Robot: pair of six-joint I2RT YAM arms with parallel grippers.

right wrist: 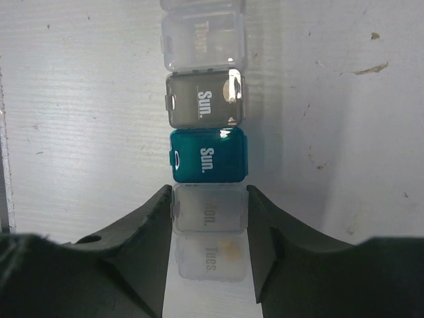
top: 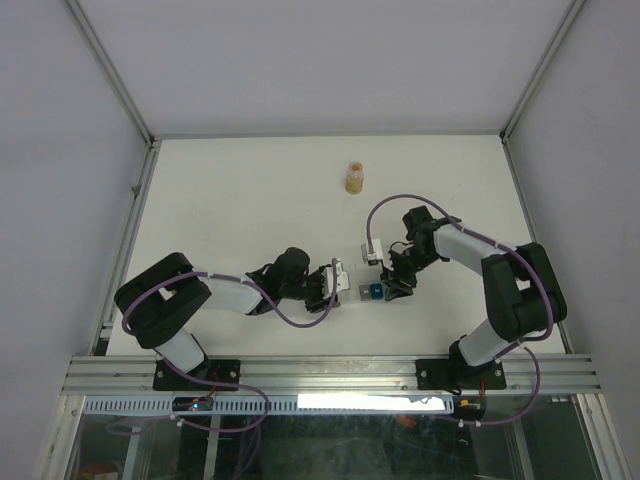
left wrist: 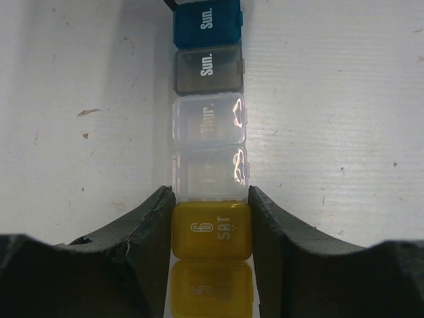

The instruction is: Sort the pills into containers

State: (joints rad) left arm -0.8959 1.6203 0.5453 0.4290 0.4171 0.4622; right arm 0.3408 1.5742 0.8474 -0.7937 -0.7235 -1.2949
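Observation:
The containers form a strip of pill-box compartments lying between my two grippers. In the left wrist view my left gripper is shut on the yellow "SAT" compartment, with a finger against each side. Beyond it lie clear compartments, a grey one and a blue one. In the right wrist view my right gripper is shut on the clear "Mon." compartment, next to the blue one. A tan-orange pill shows faintly inside the clear "Tues." compartment. All visible lids are shut.
A round clear vial with tan-orange contents stands farther back on the white table, well apart from both arms. Metal frame posts and side walls edge the table left and right.

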